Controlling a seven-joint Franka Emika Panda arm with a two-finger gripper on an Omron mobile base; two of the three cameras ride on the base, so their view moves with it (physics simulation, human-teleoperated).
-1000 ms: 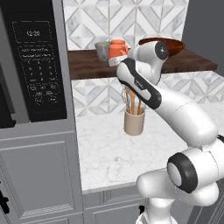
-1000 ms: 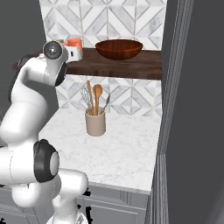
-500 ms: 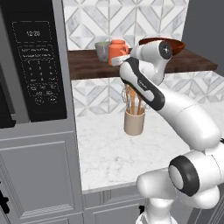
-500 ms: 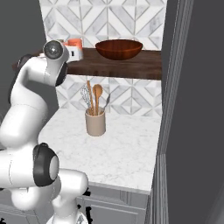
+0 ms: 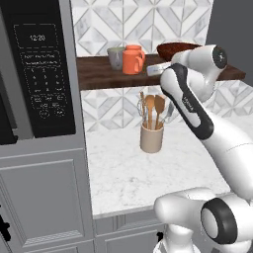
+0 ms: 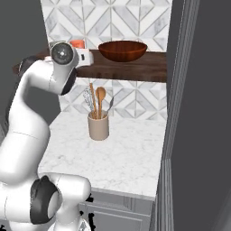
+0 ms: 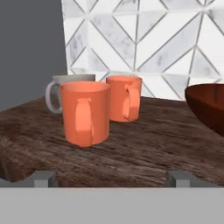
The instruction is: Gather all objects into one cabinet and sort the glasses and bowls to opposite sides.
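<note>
Two orange mugs (image 7: 85, 111) and a grey mug (image 7: 59, 89) cluster at the left end of the dark shelf plank (image 7: 131, 153), the red-brown bowl (image 7: 208, 107) toward its right; the gripper (image 7: 111, 178) faces them, fingertips wide apart, holding nothing

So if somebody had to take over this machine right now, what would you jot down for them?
Gripper: jaws open, holding nothing, level with the shelf plank and facing the mugs.
Things: near orange mug, second orange mug and grey mug cluster at one end of the plank; the bowl sits at the other end, apart from them.
Done: everything is on the one plank, mugs and bowl on opposite sides.
Left: seemingly nothing to move; probably just back the arm away without bumping the near mug.
</note>
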